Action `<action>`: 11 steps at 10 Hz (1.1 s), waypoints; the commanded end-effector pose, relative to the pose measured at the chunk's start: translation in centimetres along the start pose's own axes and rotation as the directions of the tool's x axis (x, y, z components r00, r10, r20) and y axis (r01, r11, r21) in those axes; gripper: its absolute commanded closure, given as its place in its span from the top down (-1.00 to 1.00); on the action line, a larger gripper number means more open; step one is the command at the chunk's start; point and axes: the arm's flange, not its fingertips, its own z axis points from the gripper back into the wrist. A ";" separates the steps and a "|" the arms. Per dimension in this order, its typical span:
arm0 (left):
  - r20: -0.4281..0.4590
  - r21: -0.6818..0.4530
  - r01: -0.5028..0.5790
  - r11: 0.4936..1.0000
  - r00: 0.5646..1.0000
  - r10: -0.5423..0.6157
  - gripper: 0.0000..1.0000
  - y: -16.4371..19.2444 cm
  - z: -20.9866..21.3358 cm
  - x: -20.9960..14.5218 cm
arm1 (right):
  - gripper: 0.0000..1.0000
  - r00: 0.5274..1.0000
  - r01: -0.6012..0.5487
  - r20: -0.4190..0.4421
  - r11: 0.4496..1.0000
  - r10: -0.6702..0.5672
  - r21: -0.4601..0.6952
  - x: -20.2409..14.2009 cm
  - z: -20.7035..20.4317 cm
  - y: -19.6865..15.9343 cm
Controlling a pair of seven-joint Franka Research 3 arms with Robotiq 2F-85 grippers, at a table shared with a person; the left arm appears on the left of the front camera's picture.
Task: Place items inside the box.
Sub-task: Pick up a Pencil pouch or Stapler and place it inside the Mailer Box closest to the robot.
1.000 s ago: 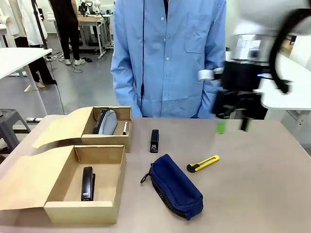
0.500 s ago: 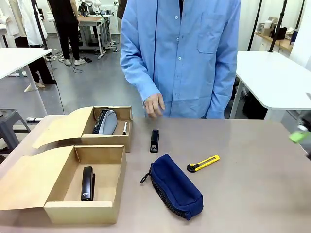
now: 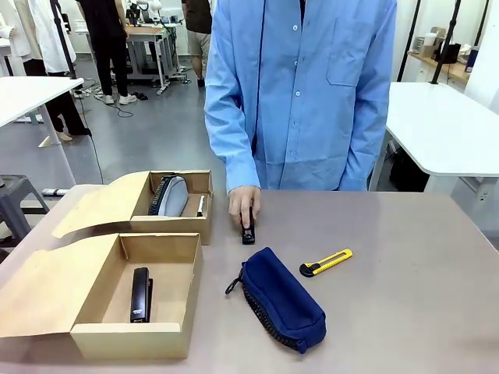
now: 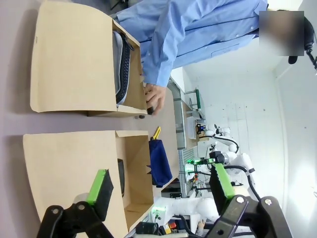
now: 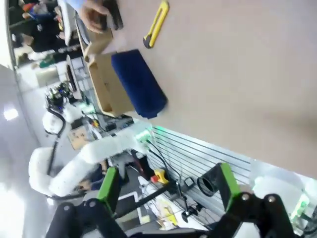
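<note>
On the table, a person's hand [image 3: 243, 204] rests on a black stapler [image 3: 248, 229] beside the far cardboard box [image 3: 204, 226]. That box holds a grey-and-black item [image 3: 170, 195] and a thin marker pen [image 3: 200, 205]. The near box [image 3: 168, 341] holds another black stapler [image 3: 140, 294]. A navy pouch [image 3: 281, 300] lies in the middle, and a yellow-and-black utility knife [image 3: 326, 262] lies to its right. My left gripper [image 4: 161, 184] hangs open, well off from the near box [image 4: 74, 163]. My right gripper [image 5: 167, 182] is open too, far from the pouch [image 5: 138, 84] and knife [image 5: 156, 24].
Both box lids [image 3: 47, 284] lie folded out to the left. The person in a blue shirt [image 3: 300, 93] stands at the far edge. Bare tabletop [image 3: 421, 296] spreads to the right of the knife. White tables [image 3: 448, 128] stand behind.
My right arm has swung out of the front view to the right. The person has stepped right and lowered a hand onto the stapler beside the far box.
</note>
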 end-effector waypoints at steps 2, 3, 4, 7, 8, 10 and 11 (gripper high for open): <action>0.009 -0.022 0.020 1.000 1.000 -0.020 1.00 0.0 -0.1 -0.1 | 1.00 0.999 -0.045 -0.023 0.999 0.045 -0.024 0.1 -0.3 1.8; 0.009 -0.022 0.020 1.000 1.000 -0.020 1.00 0.0 -0.1 -0.1 | 1.00 0.999 -0.045 -0.023 0.999 0.045 -0.024 0.1 -0.3 1.8; 0.009 -0.022 0.020 1.000 1.000 -0.020 1.00 0.0 -0.1 -0.1 | 1.00 0.999 -0.045 -0.023 0.999 0.045 -0.024 0.1 -0.3 1.8; 0.009 -0.022 0.020 1.000 1.000 -0.020 1.00 0.0 -0.1 -0.1 | 1.00 0.999 -0.045 -0.023 0.999 0.045 -0.024 0.1 -0.3 1.8; 0.009 -0.022 0.020 1.000 1.000 -0.020 1.00 0.0 -0.1 -0.1 | 1.00 0.999 -0.045 -0.023 0.999 0.045 -0.024 0.1 -0.3 1.8; 0.009 -0.022 0.020 1.000 1.000 -0.020 1.00 0.0 -0.1 -0.1 | 1.00 0.999 -0.045 -0.023 0.999 0.045 -0.024 0.1 -0.3 1.8; 0.009 -0.022 0.020 1.000 1.000 -0.020 1.00 0.0 -0.1 -0.1 | 1.00 0.999 -0.045 -0.023 0.999 0.045 -0.024 0.1 -0.3 1.8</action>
